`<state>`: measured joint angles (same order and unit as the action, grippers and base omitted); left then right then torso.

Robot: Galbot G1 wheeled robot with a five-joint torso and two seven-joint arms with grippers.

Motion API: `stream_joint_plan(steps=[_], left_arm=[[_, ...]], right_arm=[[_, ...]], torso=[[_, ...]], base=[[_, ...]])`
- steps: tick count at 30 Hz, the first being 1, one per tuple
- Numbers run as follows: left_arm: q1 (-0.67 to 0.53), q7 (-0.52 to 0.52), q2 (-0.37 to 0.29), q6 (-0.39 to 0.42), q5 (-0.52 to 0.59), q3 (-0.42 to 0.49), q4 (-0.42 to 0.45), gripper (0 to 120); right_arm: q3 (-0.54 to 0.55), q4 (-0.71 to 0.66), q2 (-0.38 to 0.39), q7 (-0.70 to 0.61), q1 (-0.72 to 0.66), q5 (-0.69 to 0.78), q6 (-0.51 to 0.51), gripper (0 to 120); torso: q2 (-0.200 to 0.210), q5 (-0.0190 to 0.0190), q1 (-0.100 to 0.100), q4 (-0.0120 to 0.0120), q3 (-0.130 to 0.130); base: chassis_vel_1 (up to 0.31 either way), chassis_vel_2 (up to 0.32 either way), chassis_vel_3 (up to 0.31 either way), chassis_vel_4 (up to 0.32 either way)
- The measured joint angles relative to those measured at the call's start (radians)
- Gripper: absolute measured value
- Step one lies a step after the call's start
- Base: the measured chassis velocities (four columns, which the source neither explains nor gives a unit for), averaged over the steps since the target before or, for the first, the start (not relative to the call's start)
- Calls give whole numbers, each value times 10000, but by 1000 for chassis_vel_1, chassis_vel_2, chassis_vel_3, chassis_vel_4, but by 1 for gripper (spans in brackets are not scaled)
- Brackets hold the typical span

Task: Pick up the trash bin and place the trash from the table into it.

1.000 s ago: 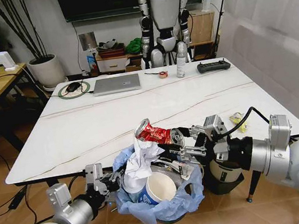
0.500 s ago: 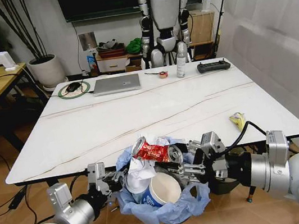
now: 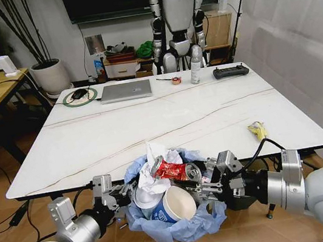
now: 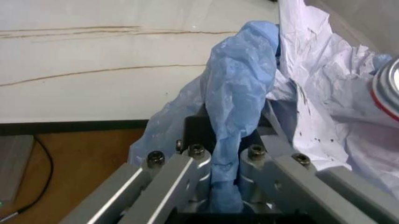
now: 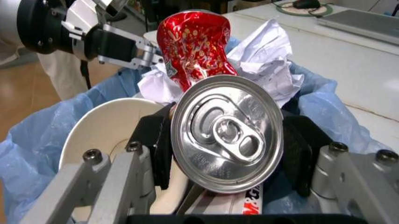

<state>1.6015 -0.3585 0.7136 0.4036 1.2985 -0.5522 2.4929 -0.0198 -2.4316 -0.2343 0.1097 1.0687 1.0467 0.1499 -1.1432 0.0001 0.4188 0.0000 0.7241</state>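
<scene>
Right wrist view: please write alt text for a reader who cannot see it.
The right gripper holds a crushed red can between its jaws, silver top facing the camera, over the trash bin lined with a light-blue bag. A white paper cup and crumpled white paper sit inside; the left gripper holds the far rim, with the table beyond.

A closed laptop lies at the far edge, with a round green pad beside it, a black remote and a bottle. A humanoid robot stands behind; a potted plant sits left.
</scene>
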Motion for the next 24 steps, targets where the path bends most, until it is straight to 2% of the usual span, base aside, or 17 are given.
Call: stream_joint_plan(steps=[18, 20, 21, 22, 24], left_arm=[[-93, -5, 9, 36, -18, 62, -155, 0], [-102, -5, 6, 37, -18, 62, -162, 0], [-111, -7, 8, 37, -20, 60, -172, 0], [-114, -6, 11, 40, -22, 60, -191, 0], [-130, -6, 10, 43, -22, 61, -204, 0]], right_arm=[[-78, 111, -30, 436, -50, -298, -141, 49], [-78, 113, -32, 474, -69, -301, -144, 53], [-77, 130, -33, 507, -74, -310, -145, 58], [-79, 149, -40, 580, -77, -333, -161, 70], [-84, 149, -44, 619, -77, -345, -166, 77]], torso=[[0, -1, 0, 0, 0], [0, -1, 0, 0, 0], [0, 0, 0, 1, 0], [0, -1, 0, 0, 0], [0, -1, 0, 0, 0]], base=[[0, 0, 0, 0], [0, 0, 0, 0], [0, 0, 0, 0], [0, 0, 0, 0], [0, 0, 0, 0]])
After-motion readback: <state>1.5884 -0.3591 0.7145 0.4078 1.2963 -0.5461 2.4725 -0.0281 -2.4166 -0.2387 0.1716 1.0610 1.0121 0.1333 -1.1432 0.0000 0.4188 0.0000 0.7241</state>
